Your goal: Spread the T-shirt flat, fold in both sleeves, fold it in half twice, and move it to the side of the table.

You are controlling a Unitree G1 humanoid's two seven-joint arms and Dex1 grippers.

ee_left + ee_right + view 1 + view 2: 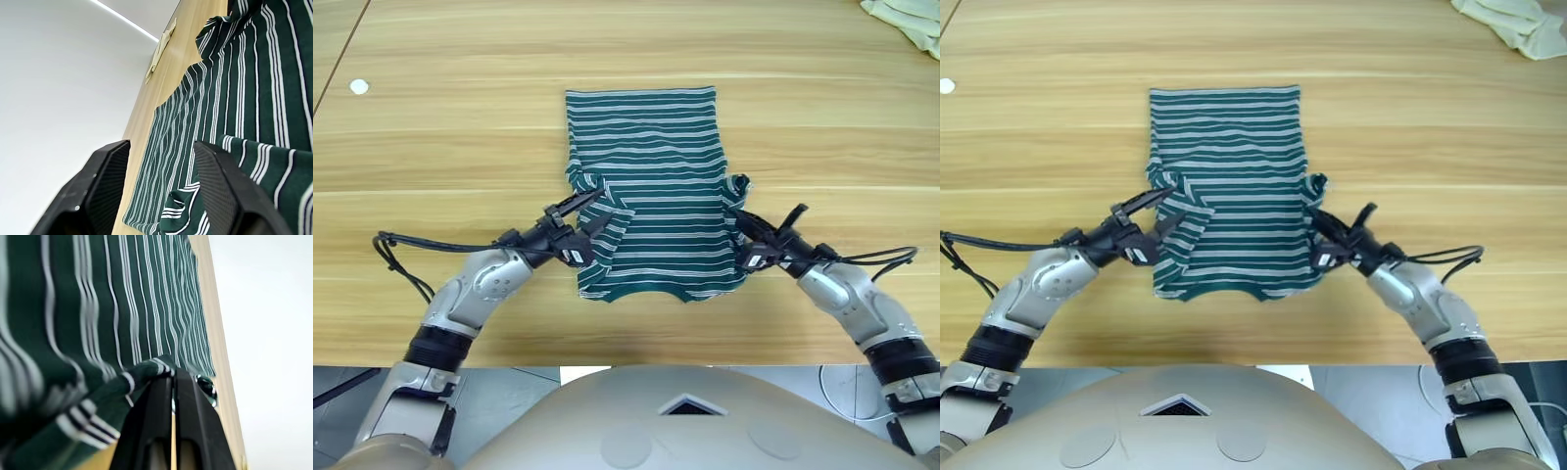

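Jaws of the left gripper (160, 147) stand spread at the left edge of the T-shirt (651, 186), beside a bunched fold. Jaws of the right gripper (172, 374) are pressed together, pinching a raised fold at the garment's right edge. The green, white-striped T-shirt lies mid-tabletop (460, 127) as a narrow panel, only the left sleeve turned inward, neckline nearest the robot, straight hem farthest. A small white disc (359, 86) sits well apart at far left. A pale crumpled cloth (906, 20) lies at the far right corner.

No legible text, no labels, no numbers or signs
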